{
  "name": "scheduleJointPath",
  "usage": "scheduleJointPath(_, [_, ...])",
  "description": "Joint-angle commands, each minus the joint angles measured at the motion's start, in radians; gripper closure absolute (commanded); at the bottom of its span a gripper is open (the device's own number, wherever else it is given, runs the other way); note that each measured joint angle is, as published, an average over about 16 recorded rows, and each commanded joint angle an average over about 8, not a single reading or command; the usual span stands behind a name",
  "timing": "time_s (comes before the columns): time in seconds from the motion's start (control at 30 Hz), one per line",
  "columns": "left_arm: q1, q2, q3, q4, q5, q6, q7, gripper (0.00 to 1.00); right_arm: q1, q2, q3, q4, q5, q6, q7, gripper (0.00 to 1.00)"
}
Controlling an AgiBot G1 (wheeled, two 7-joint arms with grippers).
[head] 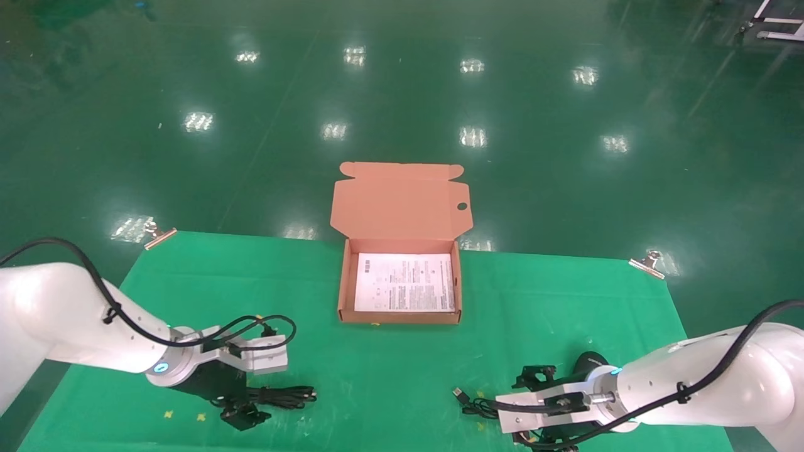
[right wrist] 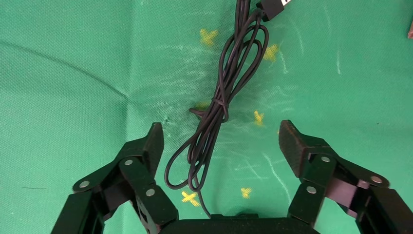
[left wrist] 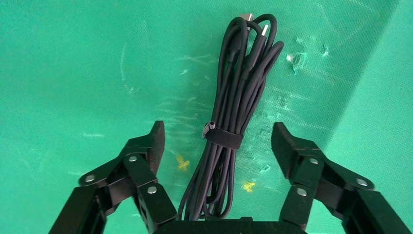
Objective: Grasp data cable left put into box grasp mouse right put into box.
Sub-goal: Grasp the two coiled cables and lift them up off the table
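In the head view the open box (head: pixel 400 285) sits mid-worktop toward 12 o'clock, lid flap standing back past the far edge, a white printed sheet (head: pixel 405 282) flat on its floor and bare green cloth (head: pixel 377 370) all around it. The left end effector (head: pixel 248 411) is low at 7 o'clock over the data cable (head: pixel 286 395), close to the near edge; the right end effector (head: pixel 534 383) is at 5 o'clock beside the mouse (head: pixel 590 363), whose cord and USB plug (head: pixel 460 394) trail toward the centre. Binder clips (head: pixel 158 235) pin the cloth's far corners. In the left wrist view the end effector's (left wrist: pixel 217 144) fingers are spread wide either side of the strapped data cable (left wrist: pixel 238 92), touching nothing. In the right wrist view the end effector (right wrist: pixel 220 141) is equally wide, straddling the mouse's tied cord (right wrist: pixel 221 102); the mouse itself is out of sight.
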Motion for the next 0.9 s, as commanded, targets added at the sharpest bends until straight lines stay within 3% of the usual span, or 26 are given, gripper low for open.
scheduleJointPath(0.03, [0.000, -0.001, 0.000, -0.003, 0.000, 0.001, -0.001, 1.00, 0.000, 0.001, 0.000, 0.002, 0.000, -0.001, 0.001, 1.00])
scheduleJointPath(0.9, [0.002, -0.002, 0.002, -0.015, 0.002, 0.006, -0.004, 1.00, 0.001, 0.005, 0.001, 0.011, 0.002, -0.005, 0.003, 1.00])
